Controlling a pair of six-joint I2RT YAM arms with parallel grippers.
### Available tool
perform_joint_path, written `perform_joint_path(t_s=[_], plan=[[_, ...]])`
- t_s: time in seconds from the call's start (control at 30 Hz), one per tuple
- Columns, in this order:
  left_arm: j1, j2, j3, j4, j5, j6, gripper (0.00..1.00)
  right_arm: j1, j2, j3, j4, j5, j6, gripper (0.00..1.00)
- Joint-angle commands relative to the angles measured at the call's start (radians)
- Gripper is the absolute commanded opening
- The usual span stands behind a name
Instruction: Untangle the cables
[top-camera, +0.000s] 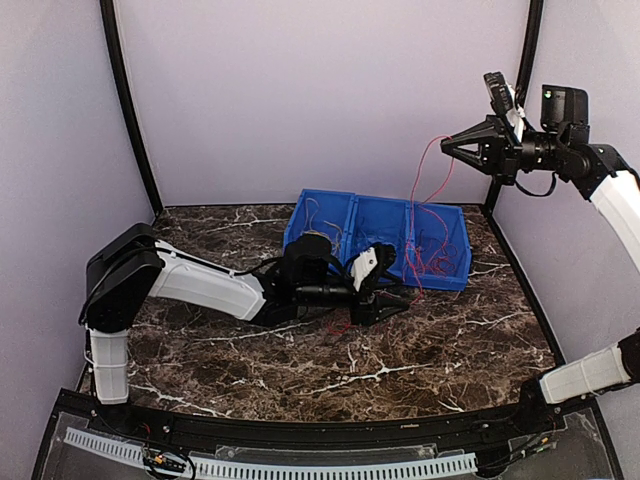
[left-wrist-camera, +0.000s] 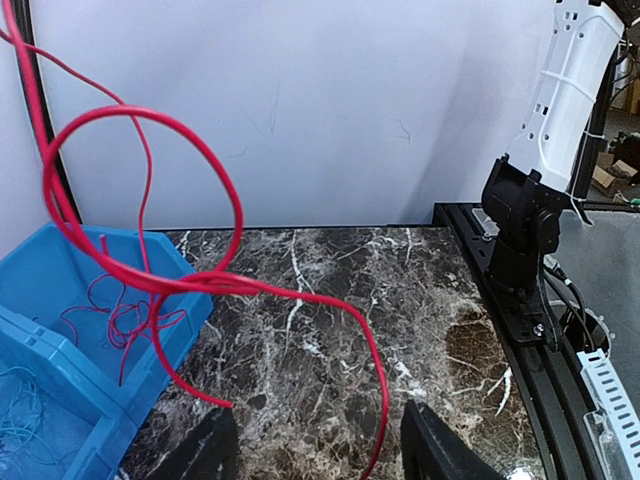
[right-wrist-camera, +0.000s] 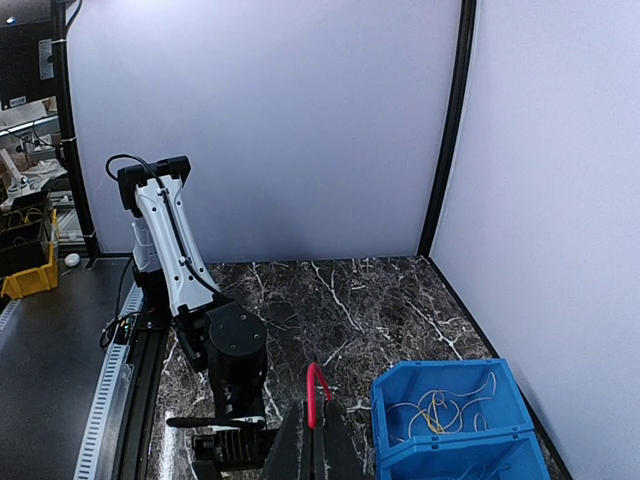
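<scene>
My right gripper (top-camera: 446, 148) is raised high at the back right and shut on a red cable (top-camera: 417, 186). That cable hangs down from it to the blue bin (top-camera: 325, 196) and on toward the table. In the right wrist view a short red loop (right-wrist-camera: 316, 386) sticks out of the closed gripper (right-wrist-camera: 318, 440). My left gripper (top-camera: 392, 300) is low over the table just in front of the bin, open. In the left wrist view the red cable (left-wrist-camera: 205, 160) loops in the air and drops between the spread fingers (left-wrist-camera: 437, 452) without being held.
The bin has three compartments: yellow wires (right-wrist-camera: 440, 405) in one, thin red wires (left-wrist-camera: 118, 318) in another, blue wires (left-wrist-camera: 22, 400) in the third. The dark marble table (top-camera: 420, 350) is walled by pale panels. The right arm's base (left-wrist-camera: 522, 235) stands at the table edge.
</scene>
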Motion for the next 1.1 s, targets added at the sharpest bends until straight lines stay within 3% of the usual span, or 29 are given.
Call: perform_joint_path(t_s=[0.0,0.2,0.27,0.33,0.4,0.47,0.8,0.97,1.0,1.07], plan=[[-0.012,0.055,0.084,0.000,0.075,-0.038,0.57,0.006,-0.019,-0.007,0.016,-0.003,-0.005,0.00],[-0.016,0.110,0.113,0.022,0.091,-0.067,0.50,0.005,-0.015,-0.007,0.021,0.010,-0.009,0.00],[-0.016,0.118,0.107,0.029,0.089,-0.073,0.43,0.005,-0.011,-0.004,0.025,0.012,-0.006,0.00],[-0.016,0.121,0.094,0.038,0.082,-0.079,0.29,0.005,-0.010,0.003,0.026,0.017,-0.005,0.00],[-0.016,0.118,0.074,0.041,0.071,-0.093,0.07,0.002,-0.008,0.010,0.026,0.022,-0.004,0.00],[-0.016,0.103,0.038,0.046,0.032,-0.120,0.00,-0.006,-0.006,0.024,0.029,0.032,-0.001,0.00],[-0.016,-0.228,-0.516,-0.006,-0.194,-0.266,0.00,-0.054,0.050,0.199,0.005,0.076,-0.004,0.00],[-0.016,-0.401,-0.692,-0.083,-0.314,-0.297,0.01,-0.053,0.072,0.182,0.011,0.061,-0.012,0.00],[-0.016,-0.442,-0.706,-0.099,-0.330,-0.296,0.05,-0.050,0.074,0.169,0.005,0.062,-0.029,0.00],[-0.016,-0.492,-0.693,-0.167,-0.381,-0.297,0.23,-0.037,0.075,0.146,-0.016,0.080,-0.064,0.00]])
